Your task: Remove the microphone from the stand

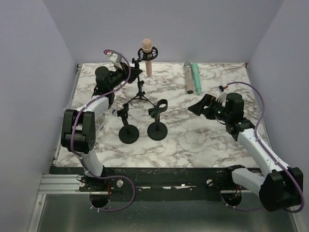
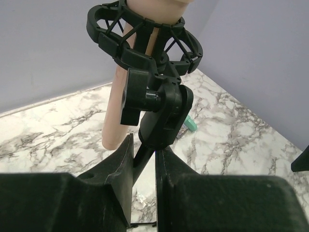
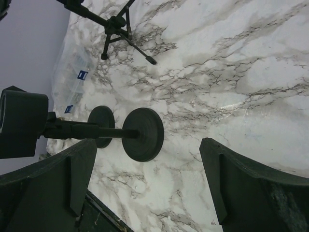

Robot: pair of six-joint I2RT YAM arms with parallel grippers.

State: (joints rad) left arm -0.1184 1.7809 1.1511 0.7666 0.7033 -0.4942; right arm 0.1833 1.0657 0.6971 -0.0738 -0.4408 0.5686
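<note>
A beige microphone (image 1: 147,55) stands upright in a black shock mount (image 1: 146,50) on top of a black tripod stand (image 1: 140,93) at the back centre of the marble table. My left gripper (image 1: 136,73) is shut on the stand's thin pole just below the mount. In the left wrist view the pole (image 2: 139,163) runs between my nearly closed fingers (image 2: 120,164), with the mount (image 2: 145,38) and the microphone body (image 2: 116,111) above my left gripper (image 2: 144,154). My right gripper (image 1: 199,107) is open and empty over the table's right middle (image 3: 149,179).
Two empty round-base stands (image 1: 129,134) (image 1: 157,130) with clips stand in the middle; both bases show in the right wrist view (image 3: 143,134). A glittery grey microphone (image 1: 188,77) and a teal one (image 1: 196,78) lie at the back right. Walls enclose the table.
</note>
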